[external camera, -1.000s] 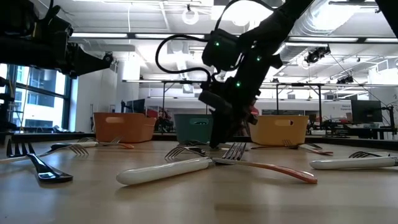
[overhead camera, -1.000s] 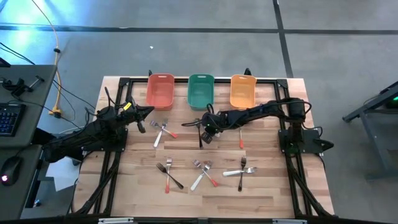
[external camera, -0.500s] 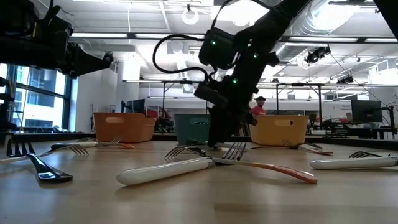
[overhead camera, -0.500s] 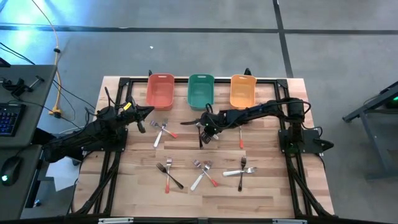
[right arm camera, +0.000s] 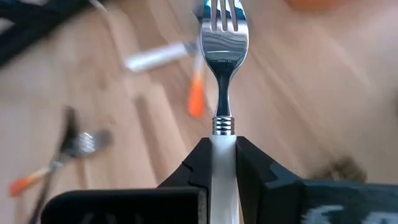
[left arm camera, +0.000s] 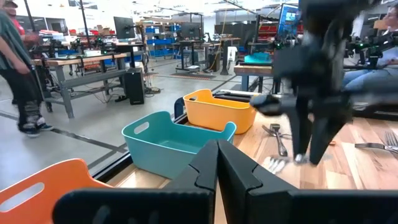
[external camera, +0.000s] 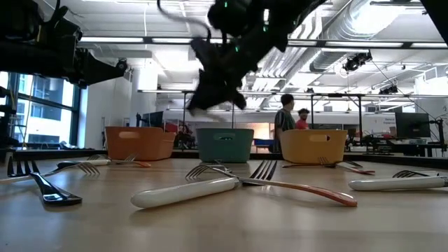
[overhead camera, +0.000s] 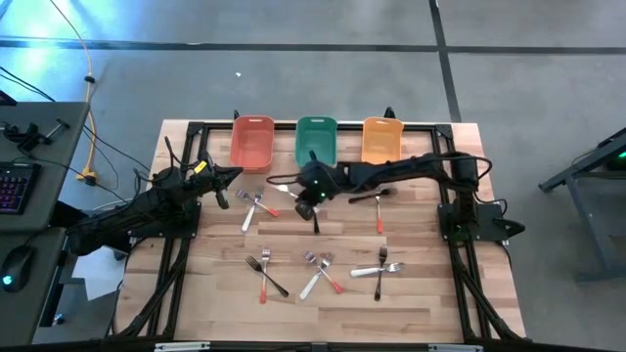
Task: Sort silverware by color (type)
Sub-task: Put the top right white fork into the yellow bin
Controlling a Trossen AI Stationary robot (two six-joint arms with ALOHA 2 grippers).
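White-handled fork (right arm camera: pixel 222 93) sits clamped between the right gripper (right arm camera: pixel 217 163) fingers, its long axis running straight out past the fingertips, lifted above the table just before the green bin (overhead camera: pixel 316 143), while the left gripper (left arm camera: pixel 216 167) waits pinched shut, empty.

1. In the right wrist view, the white-handled fork (right arm camera: pixel 222 74) has its handle visible between the right gripper (right arm camera: pixel 219 163) fingers.
2. The cutlery behind it, at upper and lower left, is blurred.
3. In the low view, that gripper (external camera: pixel 210 91) is a smeared dark shape; its grip cannot be read there.
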